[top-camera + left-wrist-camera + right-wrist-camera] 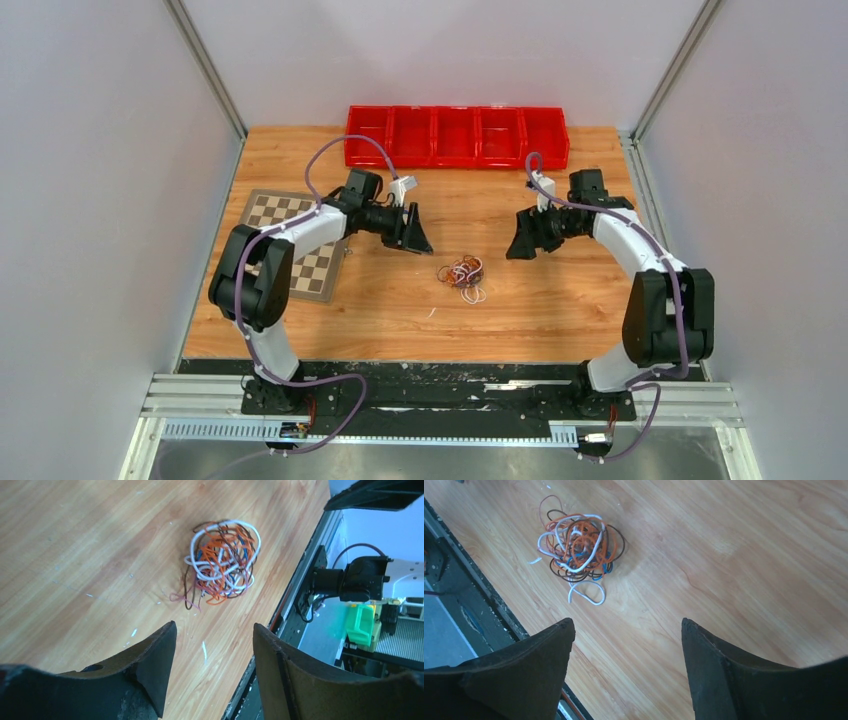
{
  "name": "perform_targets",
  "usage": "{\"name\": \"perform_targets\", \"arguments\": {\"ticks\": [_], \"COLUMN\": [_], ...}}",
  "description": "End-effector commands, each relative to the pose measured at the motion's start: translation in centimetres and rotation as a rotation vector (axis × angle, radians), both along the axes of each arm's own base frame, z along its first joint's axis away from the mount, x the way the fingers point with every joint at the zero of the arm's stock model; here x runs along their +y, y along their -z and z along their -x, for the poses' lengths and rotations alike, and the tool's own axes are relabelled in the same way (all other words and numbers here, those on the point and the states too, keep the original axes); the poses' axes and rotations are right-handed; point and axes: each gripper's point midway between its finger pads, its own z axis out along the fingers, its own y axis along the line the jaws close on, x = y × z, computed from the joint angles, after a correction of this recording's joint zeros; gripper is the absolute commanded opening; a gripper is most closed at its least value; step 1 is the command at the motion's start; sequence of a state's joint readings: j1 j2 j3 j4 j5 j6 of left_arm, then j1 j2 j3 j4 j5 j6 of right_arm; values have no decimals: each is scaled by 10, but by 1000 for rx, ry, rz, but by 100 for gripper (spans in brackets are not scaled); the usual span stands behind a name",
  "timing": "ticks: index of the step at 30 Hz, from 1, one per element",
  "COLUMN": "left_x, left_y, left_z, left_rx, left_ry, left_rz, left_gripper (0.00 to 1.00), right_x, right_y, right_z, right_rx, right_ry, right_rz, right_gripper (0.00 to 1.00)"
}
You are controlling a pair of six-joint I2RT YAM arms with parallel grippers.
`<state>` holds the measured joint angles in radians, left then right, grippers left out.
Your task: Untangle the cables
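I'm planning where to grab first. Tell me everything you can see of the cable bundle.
The cables are thin flexible wires, white, orange-red, blue and dark, knotted into one loose roundish clump. It lies on the wooden table, near its middle. A white loop and a dark reddish strand stick out at its edge. Only the table touches it; the left gripper and right gripper are open and apart from it.

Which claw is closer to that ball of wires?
Left, but only just. The left gripper is beyond the cables to their left; the right gripper beyond them to their right.
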<state>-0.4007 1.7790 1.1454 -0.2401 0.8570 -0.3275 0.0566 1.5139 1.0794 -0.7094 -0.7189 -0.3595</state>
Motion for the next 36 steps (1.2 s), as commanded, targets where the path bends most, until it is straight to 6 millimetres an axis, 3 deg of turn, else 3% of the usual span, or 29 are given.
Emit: {"name": "perform_targets", "arguments": {"ticks": [1, 5, 10, 15, 23, 31, 36], "left_x": [-12, -26, -34, -43, -53, -52, -46], "left_y": [2, 15, 35, 46, 57, 67, 68], "left_z": [9, 18, 9, 8, 15, 7, 9], "left_rx": [-57, -112, -60, -58, -46, -54, -68], "left_ry": [67, 124, 102, 117, 141, 129, 125], "left_rz": [38, 14, 5, -8, -27, -81, -101], "left_gripper": [66, 67, 65, 52, 48, 35, 32], "right_x": [21, 43, 59, 66, 84, 90, 84], "right_y": [7, 21, 34, 52, 63, 81, 75], "right_z": [9, 17, 12, 11, 6, 8, 17], "right_rx": [58, 88, 143, 209, 204, 208, 149], "right_ry": [-66, -119, -121, -96, -100, -106, -141], "right_rz": [-80, -81, -99, -119, -144, -122, -101], "right_gripper": [76, 75, 72, 61, 54, 44, 44]}}
